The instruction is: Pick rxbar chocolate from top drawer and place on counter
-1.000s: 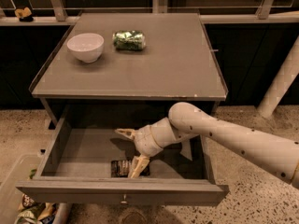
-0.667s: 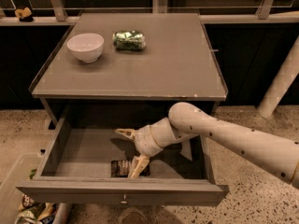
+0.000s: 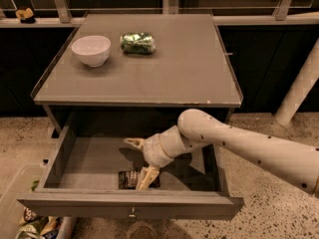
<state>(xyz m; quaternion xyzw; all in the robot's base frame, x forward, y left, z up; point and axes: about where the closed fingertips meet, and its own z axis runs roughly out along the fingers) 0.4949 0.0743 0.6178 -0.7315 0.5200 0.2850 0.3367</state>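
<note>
Fingers (image 3: 147, 176) splayed well apart: two pale tan, tapering prongs, smooth and matte, reaching out of the rounded white wrist of the gripper (image 3: 134, 164), down inside the open top drawer (image 3: 129, 203). Lower finger laid across the rxbar chocolate (image 3: 128, 179), tip at the bar's near edge by the drawer front; touching or not, cannot tell. Upper finger out to the left, apart from the bar. Bar itself flat and rectangular, in a dark brown-black wrapper with faint pale lines, lying on the drawer floor just behind the front panel, partly under that lower finger. Behind the fingers to the right, the arm (image 3: 249, 146) — a thick, smooth, cream-white tube dotted with small dark spots, leading off to the lower right. Around the fingers, shallow grey wooden walls and a matte floor, shadowed beneath the wrist. Below the fingers, on the front panel, a small metal knob (image 3: 132, 213). Above the fingers, the counter (image 3: 164, 78) — flat matte grey top with thin raised side edges. Far above and to the left of the fingers, a round, smooth white bowl (image 3: 91, 50), with a shiny green can on its side just to its right. Underneath, speckled terrazzo floor (image 3: 279, 208); right of the arm, a slanted white pillar (image 3: 300, 86); low and left of the fingers, a translucent bin (image 3: 15, 203) holding coloured wrappers.
</note>
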